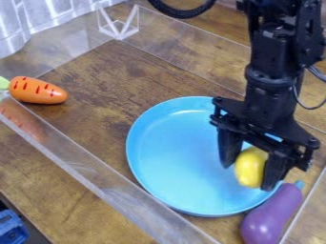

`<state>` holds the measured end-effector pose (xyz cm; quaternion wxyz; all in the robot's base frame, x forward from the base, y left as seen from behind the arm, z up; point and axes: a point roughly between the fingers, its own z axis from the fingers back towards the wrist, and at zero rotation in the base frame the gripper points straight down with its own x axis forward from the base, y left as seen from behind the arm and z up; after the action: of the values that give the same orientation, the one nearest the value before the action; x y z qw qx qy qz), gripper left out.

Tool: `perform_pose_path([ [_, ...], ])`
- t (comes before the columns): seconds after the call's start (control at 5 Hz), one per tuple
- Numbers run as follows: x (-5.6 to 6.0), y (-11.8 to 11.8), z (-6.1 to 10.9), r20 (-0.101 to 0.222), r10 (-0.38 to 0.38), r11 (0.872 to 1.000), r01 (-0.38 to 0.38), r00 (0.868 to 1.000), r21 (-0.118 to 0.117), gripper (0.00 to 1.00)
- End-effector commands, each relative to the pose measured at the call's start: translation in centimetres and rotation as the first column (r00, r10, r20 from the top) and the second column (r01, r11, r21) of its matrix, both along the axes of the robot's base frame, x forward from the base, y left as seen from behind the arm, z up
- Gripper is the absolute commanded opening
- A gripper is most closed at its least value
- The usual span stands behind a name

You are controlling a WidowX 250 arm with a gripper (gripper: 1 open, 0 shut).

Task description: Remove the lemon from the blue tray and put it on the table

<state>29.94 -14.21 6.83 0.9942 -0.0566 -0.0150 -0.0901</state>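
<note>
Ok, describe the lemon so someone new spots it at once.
Find the big round blue tray on the brown wood table. At its right side, between the black gripper's fingers, is the lemon: small, smooth, bright yellow, unlike the longer purple eggplant just outside the rim.
</note>
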Motion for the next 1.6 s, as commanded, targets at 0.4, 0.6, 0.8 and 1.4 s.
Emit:
perform_pose_path([
  [0.4,1.2,0.3,4.0,0.096,-0.005,0.999,0.008,0.995,-0.034,0.0],
  [0.6,1.3,0.4,4.2,0.096,-0.01,0.999,0.013,0.995,-0.033,0.0],
  [0.8,1.3,0.6,4.4,0.096,-0.016,0.999,0.019,0.995,-0.03,0.0],
  [1.4,1.5,1.1,4.9,0.095,-0.028,0.999,0.031,0.995,-0.027,0.0],
])
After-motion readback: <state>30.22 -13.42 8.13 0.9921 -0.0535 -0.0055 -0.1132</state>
